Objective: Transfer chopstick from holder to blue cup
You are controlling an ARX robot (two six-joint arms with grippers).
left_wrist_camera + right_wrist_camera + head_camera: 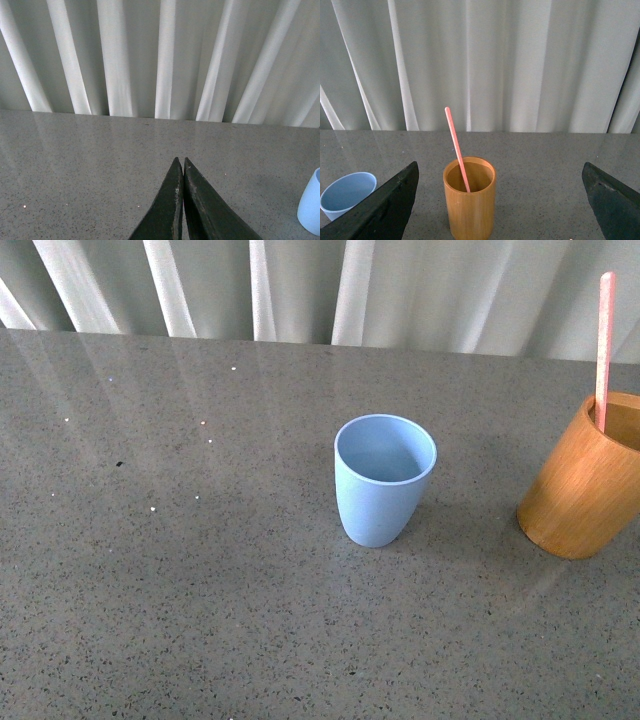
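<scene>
The left gripper [181, 165] was pinched shut and empty, the blue cup [384, 478] stood upright, and right of it the pink chopstick [603, 345] leaned in the bamboo holder [585, 485] facing the wide-spread right gripper [499, 163], which could topple that holder by clipping its rim

left hand [181, 162] closed, empty | blue cup [311, 206] partly visible | curtain [165, 55] behind

Ahead of the right claw [500, 167], between its black fingers [387, 207]: an amber, wood-grained holder [470, 210] with a salmon-pink chopstick [456, 147] — pale blue cup [345, 192] beside it. Table [545, 160] grey, speckled; curtain [520, 65] white, pleated.
</scene>
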